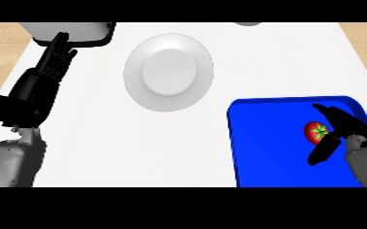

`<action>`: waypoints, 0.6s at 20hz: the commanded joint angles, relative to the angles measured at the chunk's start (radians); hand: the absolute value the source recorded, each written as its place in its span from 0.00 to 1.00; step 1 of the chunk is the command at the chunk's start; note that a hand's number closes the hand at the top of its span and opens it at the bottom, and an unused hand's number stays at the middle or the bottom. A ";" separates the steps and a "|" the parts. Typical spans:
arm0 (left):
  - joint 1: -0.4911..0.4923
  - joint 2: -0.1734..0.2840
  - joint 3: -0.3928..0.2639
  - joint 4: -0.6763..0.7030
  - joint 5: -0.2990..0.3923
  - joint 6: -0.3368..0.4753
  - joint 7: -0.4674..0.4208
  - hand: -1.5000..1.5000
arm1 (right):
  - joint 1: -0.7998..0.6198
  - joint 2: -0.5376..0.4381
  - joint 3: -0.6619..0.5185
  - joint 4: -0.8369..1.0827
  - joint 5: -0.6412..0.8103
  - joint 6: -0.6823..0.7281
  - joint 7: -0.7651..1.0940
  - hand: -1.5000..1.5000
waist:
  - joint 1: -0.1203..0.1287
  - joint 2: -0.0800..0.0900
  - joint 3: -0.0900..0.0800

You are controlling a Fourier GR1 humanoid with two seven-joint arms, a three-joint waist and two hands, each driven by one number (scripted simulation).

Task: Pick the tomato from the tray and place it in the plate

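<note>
Blue and flat, a rectangular plastic tray (pixel 269 145) fills the view's 4 to 5 o'clock corner, its near and right edges running out of view. On it, close to the right edge at about 3 to 4 o'clock, sits a small red round tomato (pixel 314 132) with a green star-shaped stem. The black right hand (pixel 337 128) comes in from the right edge and brackets the tomato, fingers above and thumb below, spread apart and not closed on it; whether they touch it cannot be told. A round white plate (pixel 169 73) lies on the white counter top (pixel 136 145) just above centre, toward 11 to 12 o'clock, well apart from the tray's upper left corner, with bare counter between them. The black left hand (pixel 54 60) rests at 9 to 10 o'clock near the left edge, fingers straight and together, pointing up toward a grey boxy object (pixel 72 31) at 11 o'clock.
</note>
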 commanded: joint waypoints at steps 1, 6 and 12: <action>-0.036 -0.023 0.000 0.013 -0.025 0.006 0.027 0.50 | -0.120 0.039 -0.027 0.138 0.046 0.040 0.013 0.00 | 0.004 0.001 0.000; 0.077 -0.045 -0.010 -0.038 -0.044 -0.021 -0.045 0.50 | -0.048 0.073 -0.036 0.193 0.128 -0.107 -0.157 1.00 | 0.007 0.001 0.000; 0.066 -0.019 0.042 -0.037 -0.028 -0.037 -0.044 0.50 | -0.027 0.042 -0.007 0.091 0.276 -0.261 -0.197 1.00 | 0.002 -0.002 0.000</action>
